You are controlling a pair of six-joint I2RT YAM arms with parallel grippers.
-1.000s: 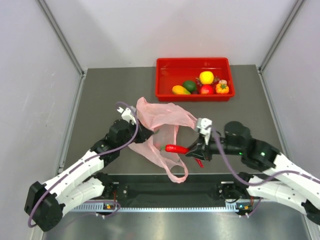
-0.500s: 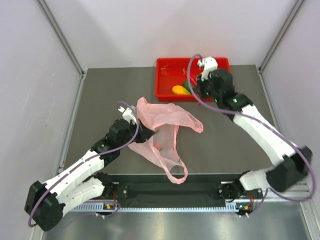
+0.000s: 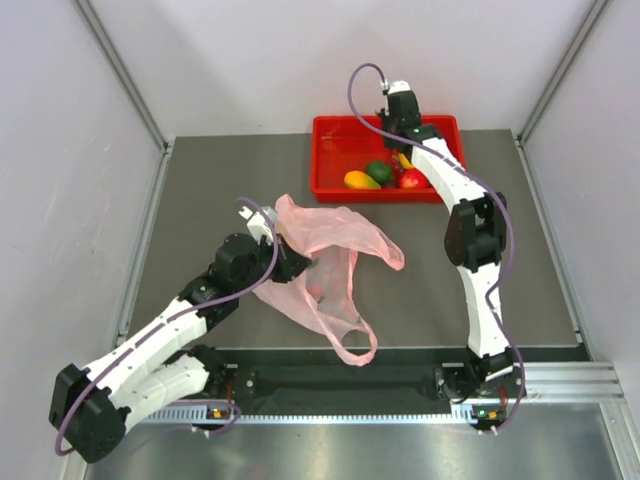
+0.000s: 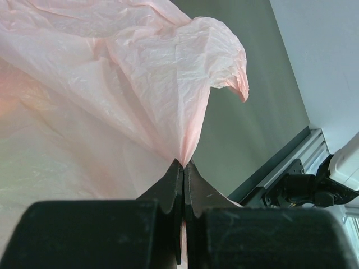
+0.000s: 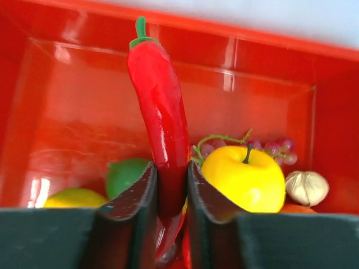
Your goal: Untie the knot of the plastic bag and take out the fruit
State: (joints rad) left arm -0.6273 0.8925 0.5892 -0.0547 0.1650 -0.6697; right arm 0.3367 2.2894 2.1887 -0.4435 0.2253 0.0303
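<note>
The pale-pink plastic bag [image 3: 335,240] lies crumpled at the table's middle, its handle loop [image 3: 352,345] trailing toward the near edge. No knot shows. My left gripper [image 3: 298,264] is shut on a fold of the bag [image 4: 168,73], the film pinched between the fingertips [image 4: 184,166]. My right gripper [image 3: 398,128] hangs over the red tray [image 3: 320,160], shut on a red chili pepper [image 5: 160,112] that sticks out past the fingers. Below it in the tray lie a yellow apple [image 5: 244,176], a green round fruit [image 5: 126,176] and a yellow oval fruit [image 5: 73,199].
The tray [image 5: 84,101] also holds purple grapes [image 5: 275,147] and a garlic bulb [image 5: 305,188]. The top view shows a yellow-orange fruit [image 3: 360,180], a green one [image 3: 378,171] and a red one [image 3: 412,179] there. Grey walls close the sides.
My right arm has carried the red chili from beside the bag at the front to above the red tray at the back. The left gripper has kept its hold on the bag.
</note>
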